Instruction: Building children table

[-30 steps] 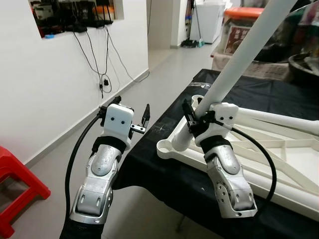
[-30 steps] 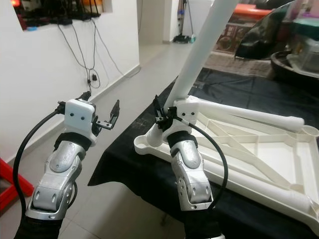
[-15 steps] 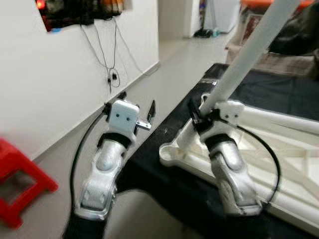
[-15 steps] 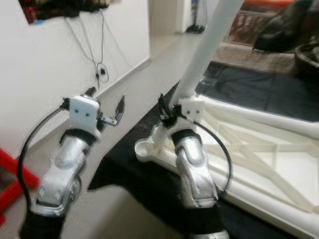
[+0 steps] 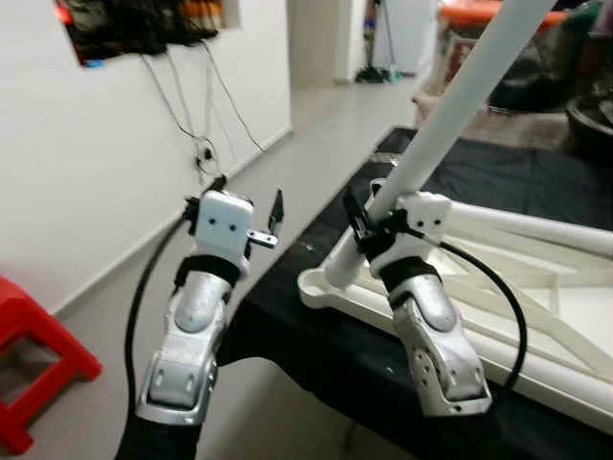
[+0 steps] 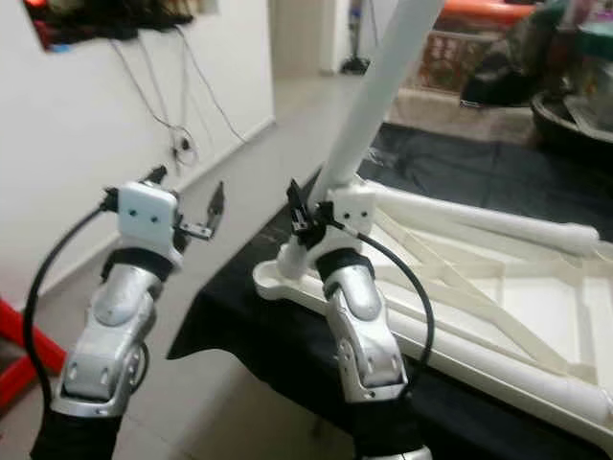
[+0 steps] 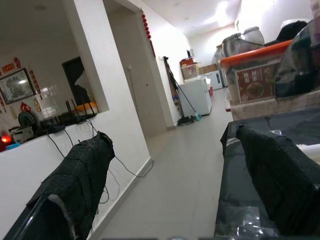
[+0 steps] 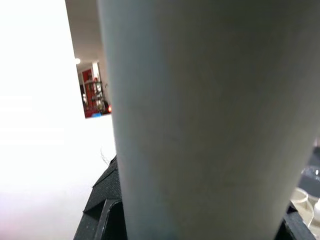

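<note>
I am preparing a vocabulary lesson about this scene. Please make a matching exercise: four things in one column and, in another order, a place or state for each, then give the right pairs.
Things:
1. left hand
2. right hand
3. white table frame
4. red stool

Places or states:
A. lies upside down on the black cloth
B. stands on the floor by the wall
C. open, holds nothing, raised beside the table edge
D. shut on the white table leg, which slants upward

Right pairs: 1-C, 2-D, 3-A, 4-B
</note>
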### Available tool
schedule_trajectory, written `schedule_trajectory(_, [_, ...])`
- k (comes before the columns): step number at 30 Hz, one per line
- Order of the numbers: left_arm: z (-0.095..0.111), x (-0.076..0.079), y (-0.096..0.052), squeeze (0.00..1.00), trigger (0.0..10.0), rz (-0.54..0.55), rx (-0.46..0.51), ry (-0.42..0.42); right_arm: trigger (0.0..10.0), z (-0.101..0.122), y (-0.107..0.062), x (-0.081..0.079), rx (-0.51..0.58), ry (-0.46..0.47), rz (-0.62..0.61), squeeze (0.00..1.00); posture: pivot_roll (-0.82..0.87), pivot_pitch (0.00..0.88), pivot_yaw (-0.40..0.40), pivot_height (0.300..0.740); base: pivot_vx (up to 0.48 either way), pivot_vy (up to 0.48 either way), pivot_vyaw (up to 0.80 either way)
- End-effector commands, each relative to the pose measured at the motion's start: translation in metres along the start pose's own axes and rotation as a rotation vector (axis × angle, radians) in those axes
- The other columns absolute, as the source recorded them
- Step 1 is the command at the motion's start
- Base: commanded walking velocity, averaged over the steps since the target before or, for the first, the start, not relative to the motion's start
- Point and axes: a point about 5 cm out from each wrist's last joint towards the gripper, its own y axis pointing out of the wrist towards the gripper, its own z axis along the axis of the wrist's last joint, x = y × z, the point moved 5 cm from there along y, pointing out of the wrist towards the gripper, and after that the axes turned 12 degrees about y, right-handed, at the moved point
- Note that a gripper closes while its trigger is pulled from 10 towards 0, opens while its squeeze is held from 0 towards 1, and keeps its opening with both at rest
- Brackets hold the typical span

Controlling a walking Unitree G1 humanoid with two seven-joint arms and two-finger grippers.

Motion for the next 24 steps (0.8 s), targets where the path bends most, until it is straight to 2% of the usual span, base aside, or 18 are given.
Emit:
schedule_trajectory(1, [-0.003,0.002,-0.002,0.00,10.0,-0.004,-0.013,-0.011,10.0,0.006,0.004,0.002,0.024,0.014,0.006,0.00,0.01,0.039,-0.006,0.740,0.000,0.000,0.00])
schedule_trajectory(2, [-0.004,0.002,-0.004,0.00,10.0,-0.004,-0.018,-0.015,10.0,0.012,0.011,0.002,0.036,-0.003,0.035,0.00,0.02,0.045,-0.014,0.740,0.000,0.000,0.00])
schedule_trajectory(4, [-0.004,0.002,-0.004,0.00,10.0,-0.004,-0.019,-0.016,10.0,0.013,0.012,0.001,0.039,-0.008,0.041,0.00,0.02,0.045,-0.014,0.740,0.000,0.000,0.00])
schedule_trajectory(10, [0.000,0.004,-0.012,0.00,10.0,-0.014,-0.021,-0.025,10.0,0.022,0.036,-0.001,0.052,-0.026,0.076,0.00,0.03,0.098,-0.030,0.740,0.000,0.000,0.71])
schedule_trajectory(15, [0.007,0.009,-0.018,0.00,10.0,-0.039,-0.013,-0.050,10.0,0.028,0.051,0.000,0.045,0.001,0.110,0.00,0.04,0.146,-0.046,0.740,0.000,0.000,0.00])
schedule_trajectory(17, [0.010,0.011,-0.020,0.00,10.0,-0.047,-0.012,-0.061,10.0,0.031,0.056,0.000,0.037,0.000,0.137,0.00,0.05,0.150,-0.047,0.740,0.000,0.000,0.00])
schedule_trajectory(19, [0.013,0.015,-0.024,0.00,10.0,-0.065,-0.009,-0.063,10.0,0.040,0.069,0.002,0.028,-0.006,0.206,0.00,0.06,0.185,-0.053,0.740,0.000,0.000,0.00])
schedule_trajectory(20, [0.013,0.015,-0.024,0.00,10.0,-0.065,-0.009,-0.063,10.0,0.040,0.069,0.002,0.028,-0.006,0.206,0.00,0.06,0.185,-0.053,0.740,0.000,0.000,0.00])
schedule_trajectory(22, [0.015,0.017,-0.026,0.00,10.0,-0.076,-0.009,-0.061,10.0,0.045,0.076,0.004,0.022,-0.001,0.231,0.00,0.06,0.189,-0.055,0.740,0.000,0.000,0.00])
schedule_trajectory(23, [0.015,0.017,-0.028,0.00,10.0,-0.082,-0.012,-0.062,10.0,0.054,0.084,0.010,0.015,0.012,0.244,0.00,0.07,0.202,-0.057,0.740,0.000,0.000,0.00])
schedule_trajectory(24, [0.015,0.017,-0.028,0.00,10.0,-0.082,-0.012,-0.062,10.0,0.054,0.084,0.010,0.015,0.012,0.244,0.00,0.07,0.202,-0.057,0.740,0.000,0.000,0.00])
